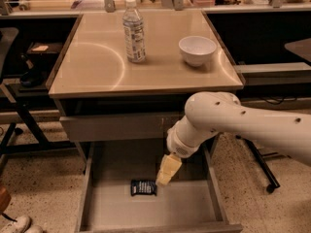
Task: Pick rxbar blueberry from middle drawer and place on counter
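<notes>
The rxbar blueberry [144, 187], a small dark wrapper with white print, lies flat on the grey floor of the open middle drawer [121, 210], a little left of its centre. My gripper [164, 177] hangs from the white arm into the drawer, just right of the bar and close to its right end. The beige counter [97, 64] is above, over the drawer cabinet.
A clear water bottle [133, 31] and a white bowl [197, 50] stand near the middle of the counter. The drawer front above [116, 126] sits just behind the gripper. A black chair [14, 76] is at the left, a table leg with a wheel [267, 178] at the right.
</notes>
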You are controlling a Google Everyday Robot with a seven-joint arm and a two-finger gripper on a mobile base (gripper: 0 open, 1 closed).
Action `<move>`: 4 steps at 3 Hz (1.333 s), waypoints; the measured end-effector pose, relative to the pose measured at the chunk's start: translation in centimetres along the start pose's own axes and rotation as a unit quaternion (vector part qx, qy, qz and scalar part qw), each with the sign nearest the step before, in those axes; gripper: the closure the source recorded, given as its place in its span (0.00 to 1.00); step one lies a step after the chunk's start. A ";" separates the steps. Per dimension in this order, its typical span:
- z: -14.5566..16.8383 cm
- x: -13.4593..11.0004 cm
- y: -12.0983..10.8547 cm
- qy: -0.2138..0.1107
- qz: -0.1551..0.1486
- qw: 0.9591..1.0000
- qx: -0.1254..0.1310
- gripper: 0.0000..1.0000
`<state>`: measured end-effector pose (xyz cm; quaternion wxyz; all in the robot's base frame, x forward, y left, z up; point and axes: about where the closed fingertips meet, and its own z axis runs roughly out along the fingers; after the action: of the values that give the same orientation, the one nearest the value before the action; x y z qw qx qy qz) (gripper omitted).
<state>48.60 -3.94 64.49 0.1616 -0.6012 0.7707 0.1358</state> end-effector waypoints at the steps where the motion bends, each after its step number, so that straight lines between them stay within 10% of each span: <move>1: 5.8 1.2 -1.7 0.015 0.006 1.000 -0.002 0.00; 4: 13.4 1.1 -0.5 0.007 -0.010 1.000 -0.025 0.00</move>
<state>49.96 0.38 51.81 0.1426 -0.6133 0.7624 0.1494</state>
